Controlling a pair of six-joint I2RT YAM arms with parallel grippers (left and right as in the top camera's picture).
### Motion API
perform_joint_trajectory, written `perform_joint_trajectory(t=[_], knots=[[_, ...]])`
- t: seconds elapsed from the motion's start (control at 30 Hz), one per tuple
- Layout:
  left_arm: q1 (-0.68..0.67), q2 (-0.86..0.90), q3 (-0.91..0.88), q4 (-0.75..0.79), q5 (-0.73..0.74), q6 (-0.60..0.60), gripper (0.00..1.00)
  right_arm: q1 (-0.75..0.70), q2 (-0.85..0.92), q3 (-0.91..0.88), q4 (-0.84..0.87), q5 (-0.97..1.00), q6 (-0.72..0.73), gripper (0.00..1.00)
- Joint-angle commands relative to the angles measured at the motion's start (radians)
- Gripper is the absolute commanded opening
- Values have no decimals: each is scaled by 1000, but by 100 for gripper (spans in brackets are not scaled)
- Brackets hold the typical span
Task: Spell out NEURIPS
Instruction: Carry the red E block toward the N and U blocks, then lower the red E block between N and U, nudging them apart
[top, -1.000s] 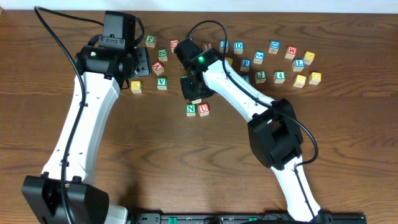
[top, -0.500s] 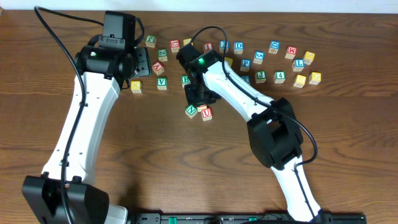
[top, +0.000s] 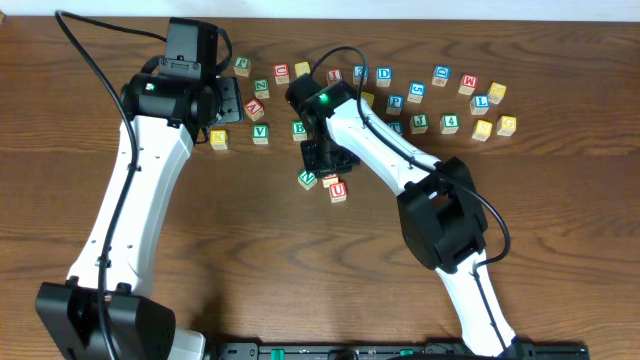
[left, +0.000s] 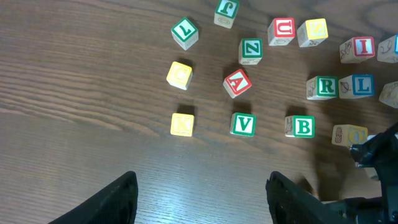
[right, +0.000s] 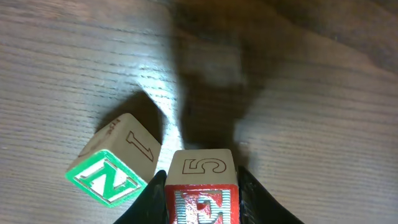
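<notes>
Right fingers (right: 261, 202) pinching the E cube (right: 200, 186), one pad on each flank, the side marked 5 facing the lens. Left fingers (left: 121, 199) spread wide with nothing between them, hanging over loose cubes (left: 242, 124) well away from the work. N (right: 106, 177) sits just outside one right finger, skewed, a corner turned toward the E cube. U (top: 338, 190) lies just to the near side of the E cube, seen from overhead only. Step in hand, as I judge it: seat the E cube in the slot between N and U. To do it well, keep the cube square to the intended line and bring it flat onto the table (right: 74, 74) before letting go. Spread the fingers only a little so neither pad knocks a neighbour, then lift straight up. N's skew wants correcting afterwards, or the row will read crooked. Poorly seen: the red letter is cut by the wrist frame's lower edge, so it is probably an E, but only its top shows. Cannot tell whether the cube's base touches the wood or hangs just above it. Cannot tell whether N's corner touches the finger or merely stands close. Overhead, the arm covers most of the E cube and the fingertips. R (left: 323, 87), I (left: 359, 48) and P (top: 395, 101) lie in the scatter beyond the fingers, not yet in the row.
</notes>
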Motion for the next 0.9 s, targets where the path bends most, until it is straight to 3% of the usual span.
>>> perform_joint_trajectory(t=[0.0,0.63,0.87], knots=[[-1,11,-14,-4,-2,-13,65,16,2,-13,-7,18,41,27],[-1,11,-14,-3,-2,-13,65,49,2,-13,95,12,60,28],[-1,11,-14,-3,-3,-13,65,41,2,-13,36,76,79,30]])
